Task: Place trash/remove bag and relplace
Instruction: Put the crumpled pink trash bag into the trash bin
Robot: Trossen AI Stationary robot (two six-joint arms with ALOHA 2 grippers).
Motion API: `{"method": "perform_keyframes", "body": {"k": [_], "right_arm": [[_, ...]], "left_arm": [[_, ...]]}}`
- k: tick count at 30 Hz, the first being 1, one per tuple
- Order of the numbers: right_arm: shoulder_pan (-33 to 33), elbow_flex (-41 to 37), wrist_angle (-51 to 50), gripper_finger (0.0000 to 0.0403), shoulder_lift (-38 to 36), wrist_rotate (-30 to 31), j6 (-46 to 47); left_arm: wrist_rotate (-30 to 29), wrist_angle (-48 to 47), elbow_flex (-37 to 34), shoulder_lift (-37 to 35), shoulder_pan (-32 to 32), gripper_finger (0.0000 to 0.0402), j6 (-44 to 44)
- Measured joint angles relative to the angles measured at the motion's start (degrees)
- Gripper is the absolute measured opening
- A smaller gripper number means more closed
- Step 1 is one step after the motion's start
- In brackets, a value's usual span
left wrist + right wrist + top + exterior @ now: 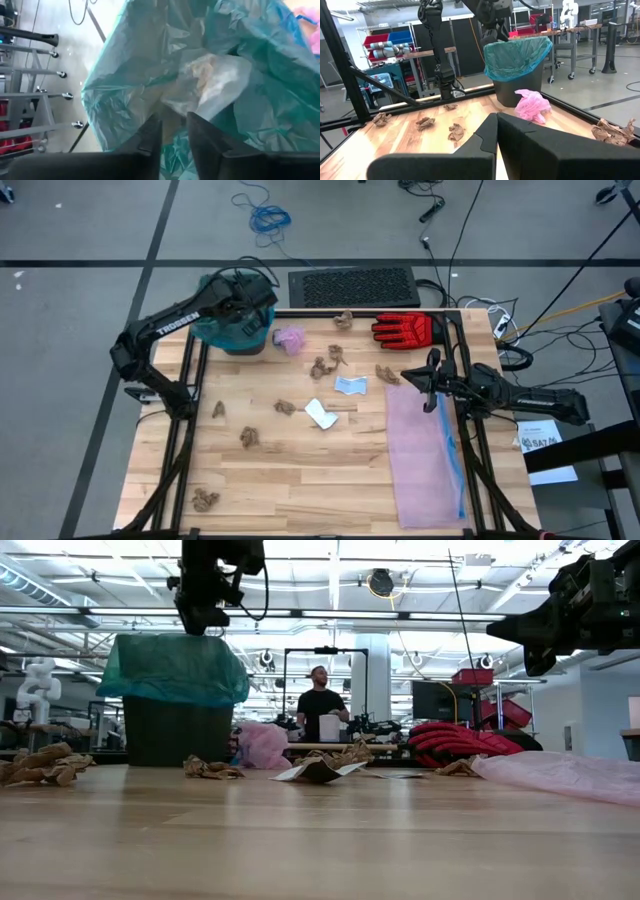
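High view: left claw slightly parted over bag-lined bin | right claw shut, empty

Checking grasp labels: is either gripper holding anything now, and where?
Nothing visibly held. Left gripper hovers over the bag, fingers apart, gap empty. Right gripper is shut on nothing, above the table.

Grey floor; red storage bins; bright ceiling lights.

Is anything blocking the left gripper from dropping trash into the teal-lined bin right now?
Nothing visible does: the left gripper hovers directly over the bin's open mouth, lined by the bag, with crumpled, whitish see-through plastic in the liner below it.
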Motion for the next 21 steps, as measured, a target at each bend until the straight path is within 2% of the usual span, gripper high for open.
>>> {"method": "perform_keyframes", "body": {"k": [5,11,17,21], "right_arm": [[-0.01,0.01,-0.24,0.0,0.0,0.02,0.01],[-0.01,0.01,-0.24,0.0015,0.0,0.02,0.01],[0.01,0.01,-0.26,0.005,-0.01,0.0,0.0],[0.0,0.01,-0.25,0.0072,-0.02,0.02,0.01]], "left_arm": [[-0.03,0.74,1.37,-0.07,-0.27,0.0153,3.94],[0.26,1.87,8.49,-0.24,-3.29,0.0168,5.83],[13.24,8.43,12.46,0.41,-7.31,0.0169,5.4],[15.11,7.86,12.44,4.64,-9.69,0.0169,4.14]]}}
